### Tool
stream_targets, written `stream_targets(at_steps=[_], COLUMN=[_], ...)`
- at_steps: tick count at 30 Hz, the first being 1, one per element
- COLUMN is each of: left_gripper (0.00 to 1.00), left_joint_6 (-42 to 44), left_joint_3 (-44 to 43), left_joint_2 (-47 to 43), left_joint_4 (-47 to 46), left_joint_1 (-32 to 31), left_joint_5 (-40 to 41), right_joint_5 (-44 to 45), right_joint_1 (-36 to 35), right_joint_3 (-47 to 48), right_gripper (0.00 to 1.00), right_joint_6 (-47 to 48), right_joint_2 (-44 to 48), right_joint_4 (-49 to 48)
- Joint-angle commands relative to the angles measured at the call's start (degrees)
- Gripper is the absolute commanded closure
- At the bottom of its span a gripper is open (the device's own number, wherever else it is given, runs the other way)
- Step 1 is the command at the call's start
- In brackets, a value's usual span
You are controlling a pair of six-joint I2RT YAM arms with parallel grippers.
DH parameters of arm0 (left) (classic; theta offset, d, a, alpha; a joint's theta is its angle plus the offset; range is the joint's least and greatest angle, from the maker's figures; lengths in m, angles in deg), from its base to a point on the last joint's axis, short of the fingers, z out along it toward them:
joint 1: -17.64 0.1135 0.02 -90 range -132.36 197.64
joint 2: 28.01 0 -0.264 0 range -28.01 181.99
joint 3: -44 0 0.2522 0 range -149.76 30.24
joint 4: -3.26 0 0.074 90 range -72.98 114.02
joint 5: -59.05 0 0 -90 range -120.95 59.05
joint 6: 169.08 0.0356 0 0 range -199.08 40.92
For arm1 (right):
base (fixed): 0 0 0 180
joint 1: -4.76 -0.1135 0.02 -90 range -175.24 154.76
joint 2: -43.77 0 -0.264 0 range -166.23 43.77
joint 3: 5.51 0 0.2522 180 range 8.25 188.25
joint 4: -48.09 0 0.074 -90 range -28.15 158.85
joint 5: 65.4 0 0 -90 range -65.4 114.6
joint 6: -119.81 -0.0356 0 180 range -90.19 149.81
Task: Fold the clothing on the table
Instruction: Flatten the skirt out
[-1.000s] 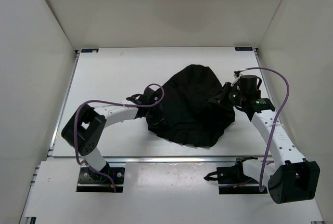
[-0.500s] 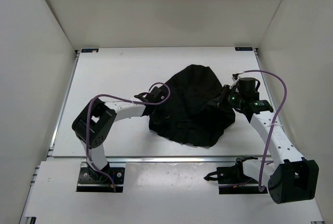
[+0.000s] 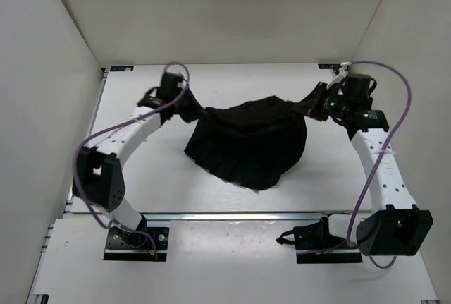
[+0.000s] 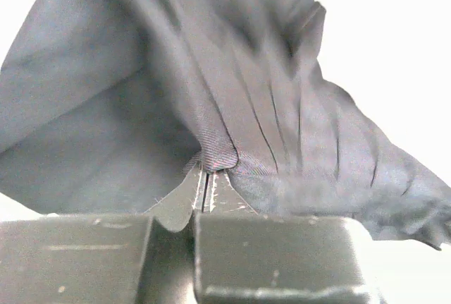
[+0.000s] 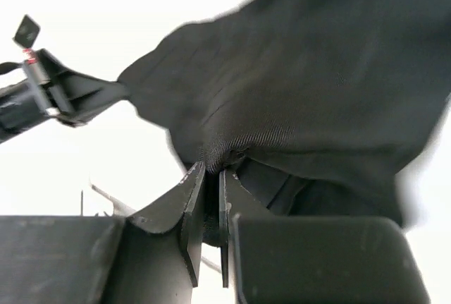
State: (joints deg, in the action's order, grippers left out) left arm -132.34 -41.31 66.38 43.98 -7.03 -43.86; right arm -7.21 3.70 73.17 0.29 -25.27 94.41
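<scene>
Now we pinch the clothing (image 3: 246, 142) at opposite ends over the table (image 3: 141, 184), left gripper (image 3: 192, 111) and right gripper (image 3: 311, 104) both clamped on fabric.

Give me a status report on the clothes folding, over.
Left gripper shut on the clothing, left end. Right gripper shut on its right end. Garment stretched between them over the table, not yet folded. Nothing seen in the way.
</scene>
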Motion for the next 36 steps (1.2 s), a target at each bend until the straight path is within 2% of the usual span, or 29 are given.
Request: stream_targets(at_steps=[1,4,7,10,12,15,17,19,21,25,27,29,31,32,34,35,36], left_gripper=[1.0,1.0,1.0,1.0,1.0,1.0,1.0,1.0,1.0,1.0,1.0,1.0,1.0,1.0,1.0,1.0,1.0], left_joint_6=[2.8,1.1,-0.3,-0.5,-0.4,-1.7,-2.2,-1.2,-1.1,-3.5,-3.1,-2.7,-0.9,-0.6,-0.4,-0.1,0.9], left_joint_3=[-6.1,-5.9,-9.4,-13.7,-14.4,-11.2,-12.6,-20.5,-28.3,-45.5,-48.5,-45.8,-33.7,-29.3,-9.4,-4.4,4.5], left_joint_2=[-9.8,-16.9,-22.0,-22.2,-20.9,-18.5,-13.2,-8.0,-1.3,6.3,6.9,4.9,-1.1,-3.0,-11.3,-13.2,-15.8], left_joint_4=[5.1,4.7,5.6,8.4,8.4,5.0,2.8,2.6,2.8,3.5,4.6,4.6,3.3,1.0,-4.3,-7.0,-8.1], left_joint_1=[5.1,10.1,14.2,17.1,16.7,16.8,17.4,18.8,20.1,22.0,22.8,23.2,22.2,21.5,20.5,19.9,19.7], left_joint_5=[-4.7,-7.6,-8.7,-11.3,-11.3,-14.0,-16.0,-17.5,-17.6,-20.2,-20.4,-20.8,-20.3,-19.0,-18.1,-17.6,-17.7], right_joint_5=[-2.4,-5.5,-6.2,-6.9,-9.8,-15.9,-17.9,-20.0,-21.4,-23.1,-24.6,-26.3,-26.5,-26.5,-27.9,-28.2,-28.1], right_joint_1=[1.0,2.5,4.0,4.9,4.8,2.7,1.4,-1.1,-2.2,-2.2,-1.2,0.3,1.0,2.9,4.7,5.8,6.4], right_joint_3=[7.4,7.1,9.3,12.6,13.2,12.9,15.7,21.4,32.8,49.0,54.2,50.5,41.0,33.1,13.2,8.9,0.9], right_gripper=[1.0,1.0,1.0,1.0,1.0,1.0,1.0,1.0,1.0,1.0,1.0,1.0,1.0,1.0,1.0,1.0,1.0], right_joint_6=[3.1,0.3,-1.9,-6.1,-8.0,-12.8,-15.2,-15.7,-16.5,-19.5,-19.8,-19.6,-18.6,-19.4,-21.5,-22.2,-20.7], right_joint_2=[2.8,8.8,12.0,11.8,9.2,0.4,-7.7,-13.8,-21.5,-28.6,-30.8,-29.8,-26.5,-24.0,-17.7,-15.6,-13.1], right_joint_4=[0.7,-3.3,-5.7,-7.1,-8.3,-10.7,-14.9,-16.9,-18.6,-18.1,-15.5,-15.8,-16.1,-18.2,-23.7,-26.4,-26.8])
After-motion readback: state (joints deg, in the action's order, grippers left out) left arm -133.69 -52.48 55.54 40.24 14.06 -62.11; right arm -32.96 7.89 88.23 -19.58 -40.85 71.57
